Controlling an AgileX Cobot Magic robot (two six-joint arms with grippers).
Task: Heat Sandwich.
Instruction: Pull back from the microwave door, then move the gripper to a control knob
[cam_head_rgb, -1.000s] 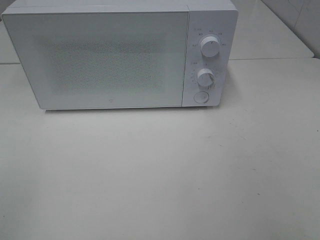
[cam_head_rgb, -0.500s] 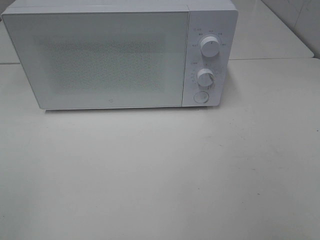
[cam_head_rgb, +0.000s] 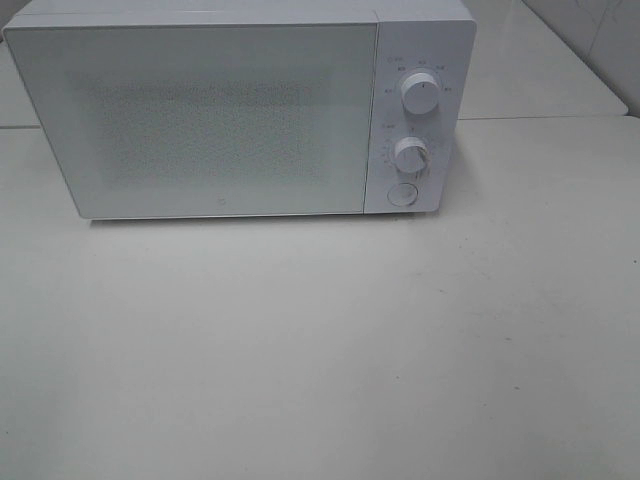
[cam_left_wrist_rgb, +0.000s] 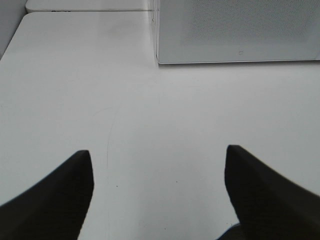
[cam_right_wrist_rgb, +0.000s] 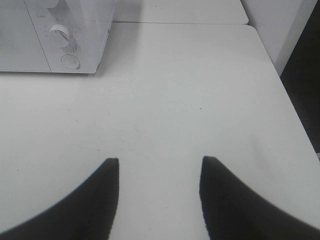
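Note:
The sandwich is out of view in every frame. A white microwave (cam_head_rgb: 240, 110) stands at the back of the table with its door shut; two dials (cam_head_rgb: 420, 92) and a round button (cam_head_rgb: 402, 194) sit on its right panel. My left gripper (cam_left_wrist_rgb: 159, 150) is open over bare table, with the microwave's lower left corner (cam_left_wrist_rgb: 235, 45) some way beyond its fingers. My right gripper (cam_right_wrist_rgb: 160, 161) is open too, nothing between its fingers, and the microwave's control panel (cam_right_wrist_rgb: 67, 45) is ahead of it and to one side. Neither arm appears in the exterior high view.
The white table (cam_head_rgb: 320, 350) stretches out in front of the microwave. A seam to a second table (cam_head_rgb: 540, 118) runs behind at the right. In the right wrist view the table's edge (cam_right_wrist_rgb: 287, 100) drops off to a dark floor.

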